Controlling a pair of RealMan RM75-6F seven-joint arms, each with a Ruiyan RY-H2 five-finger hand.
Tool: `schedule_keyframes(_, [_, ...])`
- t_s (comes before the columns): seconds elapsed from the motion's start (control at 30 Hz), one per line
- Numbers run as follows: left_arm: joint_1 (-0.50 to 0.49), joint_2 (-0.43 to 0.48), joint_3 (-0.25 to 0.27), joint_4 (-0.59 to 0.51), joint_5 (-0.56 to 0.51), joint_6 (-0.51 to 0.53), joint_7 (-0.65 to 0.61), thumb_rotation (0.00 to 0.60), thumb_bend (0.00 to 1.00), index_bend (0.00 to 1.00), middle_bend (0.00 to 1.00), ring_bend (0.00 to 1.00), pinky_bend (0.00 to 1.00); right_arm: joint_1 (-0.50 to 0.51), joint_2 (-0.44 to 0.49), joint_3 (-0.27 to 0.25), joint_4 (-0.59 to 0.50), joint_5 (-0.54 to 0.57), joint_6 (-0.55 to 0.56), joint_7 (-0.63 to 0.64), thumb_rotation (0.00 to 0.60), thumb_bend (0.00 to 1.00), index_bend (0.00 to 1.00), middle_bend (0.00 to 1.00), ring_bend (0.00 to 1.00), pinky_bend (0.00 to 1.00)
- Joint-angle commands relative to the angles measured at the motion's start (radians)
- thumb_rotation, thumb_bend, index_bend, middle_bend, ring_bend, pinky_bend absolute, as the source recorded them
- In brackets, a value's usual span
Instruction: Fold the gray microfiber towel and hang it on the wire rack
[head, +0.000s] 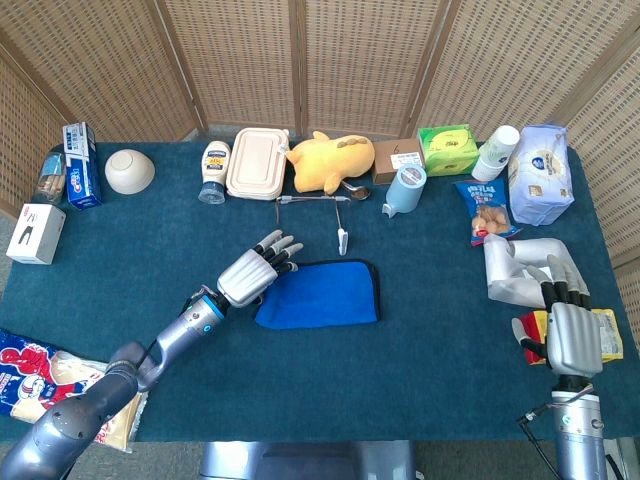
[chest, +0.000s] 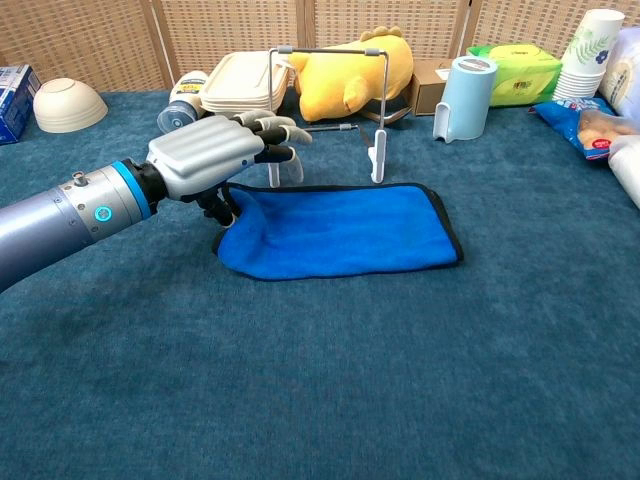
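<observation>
A blue towel (head: 320, 295) (chest: 340, 230) with a dark hem lies folded flat in the middle of the teal table. Just behind it stands the wire rack (head: 312, 199) (chest: 328, 48), upright and bare. My left hand (head: 250, 275) (chest: 205, 155) is at the towel's left end. Its thumb is tucked under that edge, which curls up against the palm, and its fingers stretch out over the towel toward the rack's left post. My right hand (head: 568, 340) rests far off at the table's right front, fingers straight, holding nothing.
Behind the rack sit a yellow plush (head: 330, 162), a cream lunch box (head: 257, 162), a mayonnaise bottle (head: 214, 170) and a pale blue cup (head: 405, 188). A white bag (head: 510, 270) and a yellow packet (head: 606, 335) lie by my right hand. Snack bags (head: 40, 370) sit at the front left.
</observation>
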Motion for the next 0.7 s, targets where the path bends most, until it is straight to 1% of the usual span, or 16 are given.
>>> schedule_keyframes(0.03, [0.002, -0.004, -0.005, 0.006, -0.006, 0.006, -0.009, 0.600, 0.34, 0.32, 0.13, 0.00, 0.00, -0.001, 0.000, 0.000, -0.001, 0.000, 0.001, 0.001, 0.600, 0.28, 0.16, 0.04, 0.00, 0.00])
schedule_keyframes(0.1, [0.003, -0.005, -0.009, 0.009, -0.010, 0.009, -0.016, 0.600, 0.37, 0.32, 0.13, 0.00, 0.00, -0.002, 0.000, 0.001, -0.002, -0.001, 0.002, 0.001, 0.600, 0.28, 0.16, 0.04, 0.00, 0.00])
schedule_keyframes(0.27, [0.005, -0.003, -0.005, 0.013, -0.010, 0.011, -0.024, 0.600, 0.46, 0.32, 0.13, 0.00, 0.00, -0.003, 0.003, 0.001, -0.008, -0.002, 0.002, -0.002, 0.600, 0.28, 0.16, 0.04, 0.00, 0.00])
schedule_keyframes(0.47, [0.015, 0.020, 0.022, 0.006, 0.005, 0.004, -0.036, 0.600, 0.56, 0.30, 0.11, 0.00, 0.00, -0.005, 0.007, 0.003, -0.016, 0.001, 0.006, -0.009, 0.600, 0.28, 0.15, 0.04, 0.00, 0.00])
schedule_keyframes(0.57, [0.019, 0.031, 0.030, -0.001, 0.010, 0.007, -0.033, 0.600, 0.58, 0.29, 0.11, 0.00, 0.00, -0.006, 0.007, 0.005, -0.017, 0.003, 0.007, -0.010, 0.600, 0.28, 0.15, 0.04, 0.00, 0.00])
schedule_keyframes(0.7, [0.023, 0.042, 0.037, -0.010, 0.012, -0.001, -0.035, 0.600, 0.59, 0.29, 0.11, 0.00, 0.00, -0.006, 0.004, 0.006, -0.015, 0.005, 0.007, -0.010, 0.600, 0.28, 0.15, 0.04, 0.00, 0.00])
